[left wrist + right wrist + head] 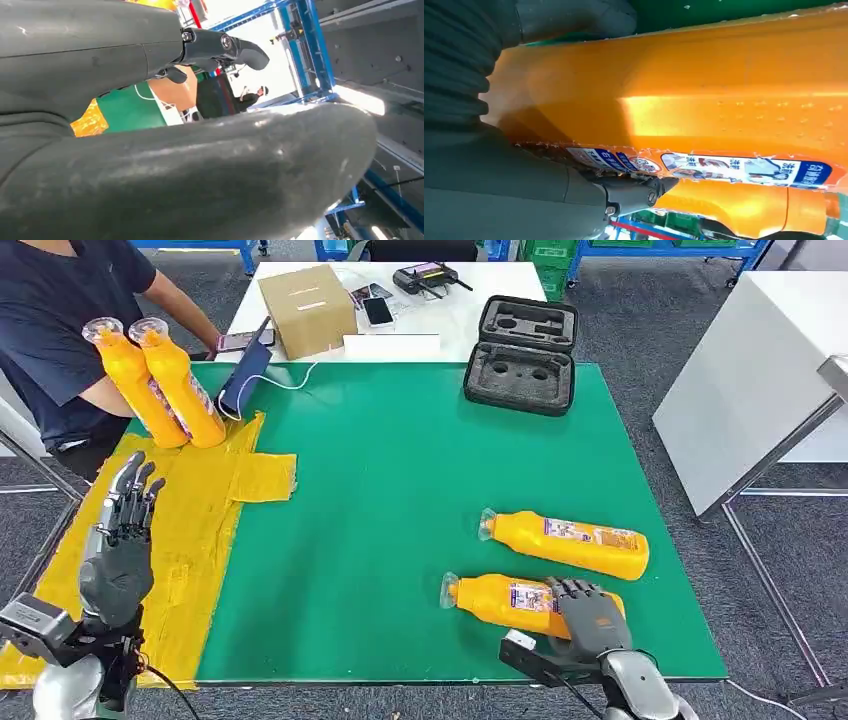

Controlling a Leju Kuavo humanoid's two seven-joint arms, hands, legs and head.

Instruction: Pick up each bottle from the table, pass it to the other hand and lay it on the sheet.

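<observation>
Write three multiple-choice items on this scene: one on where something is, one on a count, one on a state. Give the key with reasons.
1. Where is the right hand?
A. on the nearer lying bottle
B. over the yellow sheet
C. on the foam case

2. How many orange bottles lie on the green mat?
A. one
B. two
C. four

3. What state is the left hand in?
A. holding a bottle
B. pressing the cardboard box
C. empty, fingers apart

Key: 1 A, its fingers wrap that bottle's body; 2 B, the nearer one and the farther bottle lie there, while two more stand on the yellow sheet; 3 C, it is raised over the sheet with nothing in it.
</observation>
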